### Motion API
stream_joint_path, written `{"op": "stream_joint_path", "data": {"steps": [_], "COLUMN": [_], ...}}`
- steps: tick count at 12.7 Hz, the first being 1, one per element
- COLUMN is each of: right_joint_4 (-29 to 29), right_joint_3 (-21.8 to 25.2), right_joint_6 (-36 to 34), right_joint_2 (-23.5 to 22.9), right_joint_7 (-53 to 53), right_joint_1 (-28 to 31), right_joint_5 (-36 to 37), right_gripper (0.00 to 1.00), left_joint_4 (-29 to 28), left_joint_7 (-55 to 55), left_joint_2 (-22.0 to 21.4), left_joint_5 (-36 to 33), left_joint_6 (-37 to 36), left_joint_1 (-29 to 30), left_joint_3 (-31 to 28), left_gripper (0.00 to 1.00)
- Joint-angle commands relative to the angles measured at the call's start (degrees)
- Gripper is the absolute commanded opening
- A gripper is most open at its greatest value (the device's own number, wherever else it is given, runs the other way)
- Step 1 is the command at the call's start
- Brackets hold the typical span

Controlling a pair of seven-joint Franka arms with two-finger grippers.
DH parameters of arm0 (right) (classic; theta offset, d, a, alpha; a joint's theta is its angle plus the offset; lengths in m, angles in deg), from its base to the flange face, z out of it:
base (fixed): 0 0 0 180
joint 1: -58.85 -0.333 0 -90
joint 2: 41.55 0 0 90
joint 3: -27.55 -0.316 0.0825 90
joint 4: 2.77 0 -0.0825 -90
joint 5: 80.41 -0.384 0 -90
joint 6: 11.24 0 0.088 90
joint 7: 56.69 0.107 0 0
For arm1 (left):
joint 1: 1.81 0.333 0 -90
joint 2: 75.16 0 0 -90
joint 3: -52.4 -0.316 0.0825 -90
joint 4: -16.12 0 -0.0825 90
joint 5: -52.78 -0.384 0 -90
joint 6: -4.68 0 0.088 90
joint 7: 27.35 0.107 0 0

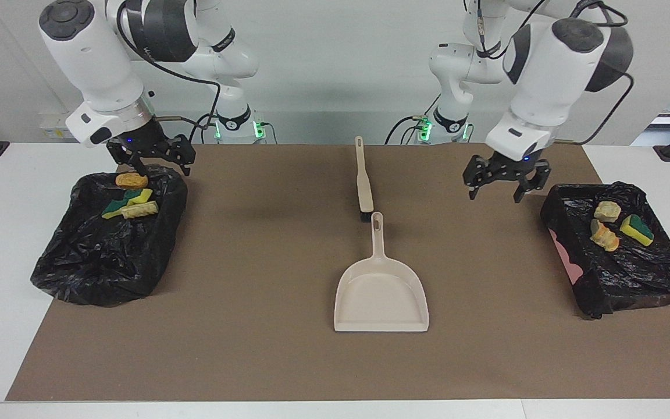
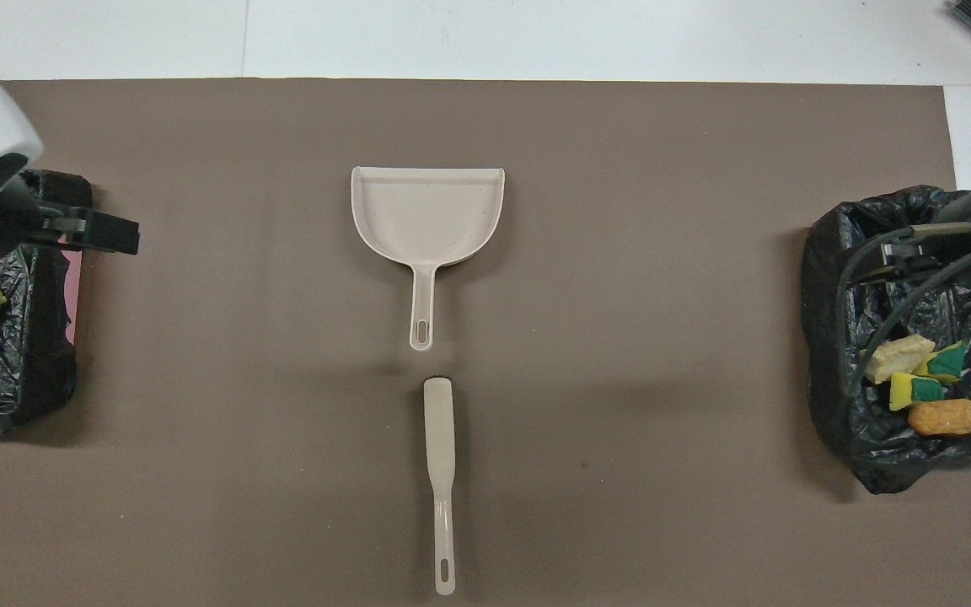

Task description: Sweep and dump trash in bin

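A brown mat [image 1: 242,279] covers the middle of the white table. At its side edges sit two black-lined bins [image 1: 108,238] [image 1: 620,250], both holding the trash [image 1: 128,201] [image 1: 614,227]. The dustpan [image 1: 381,291] lies centre, the brush [image 1: 363,180] above it. The left gripper [image 1: 506,189], upper right, and the right gripper [image 1: 152,160], upper left, are spread, empty.

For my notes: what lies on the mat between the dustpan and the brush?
Nothing: between dustpan handle and brush head only bare brown mat shows, clearest overhead.

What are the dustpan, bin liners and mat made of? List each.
Dustpan: probably moulded plastic, beige, smooth, with a slight sheen.
Bin liners: thin black plastic film, crinkled and glossy.
Mat: brown and matte, perhaps paper or felt; cannot tell.
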Motion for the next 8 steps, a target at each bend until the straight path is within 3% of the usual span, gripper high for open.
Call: {"op": "stream_joint_path", "data": {"steps": [1, 3, 8], "right_joint_4": [-0.52, -0.34, -0.34], "right_joint_3": [-0.14, 0.04, 0.04], "right_joint_6": [-1.04, -0.95, -0.69], "right_joint_2": [0.42, 0.69, 0.69], "right_joint_7": [0.97, 1.06, 0.88], "right_joint_1": [0.55, 0.55, 0.64], "right_joint_5": [-1.15, -1.15, -0.18], "right_gripper": [1.00, 1.00, 1.00], "left_joint_4": [0.47, 5.73, 6.63], "left_joint_7": [4.80, 8.49, 8.33], "left_joint_2": [-3.52, -3.00, -2.82], "left_joint_5": [0.12, 0.12, 0.21], "left_joint_6": [-5.26, -12.11, -15.21], "left_joint_1": [4.48, 5.72, 5.81], "left_joint_3": [0.41, 0.24, 0.24], "left_gripper": [1.00, 1.00, 1.00]}}
